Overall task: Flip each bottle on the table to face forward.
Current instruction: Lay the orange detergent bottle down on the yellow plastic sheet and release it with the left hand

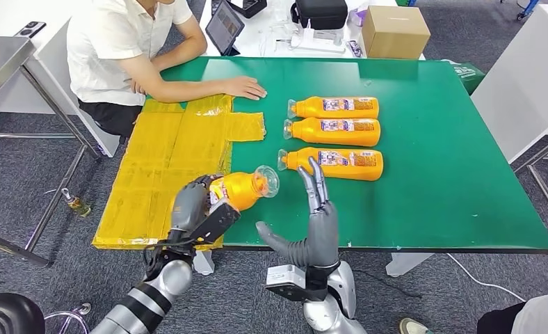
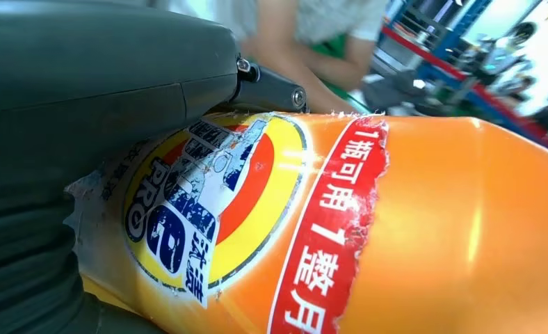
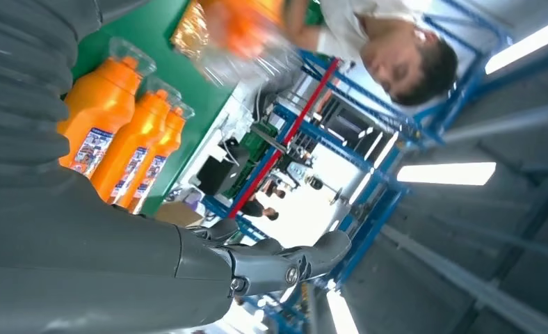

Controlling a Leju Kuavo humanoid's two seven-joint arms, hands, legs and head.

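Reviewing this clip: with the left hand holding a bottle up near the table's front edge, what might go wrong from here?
1. The left hand holds the orange plastic bottle with a clear cap at the green table's front edge; a slip may drop it to the floor.
2. The open right hand is raised beside the nearest of three lying orange bottles; moving forward could knock it askew.
3. The person's hand rests on the table nearby.

The left hand's fingers [image 1: 188, 209] hide the held bottle's [image 1: 240, 189] lower body.
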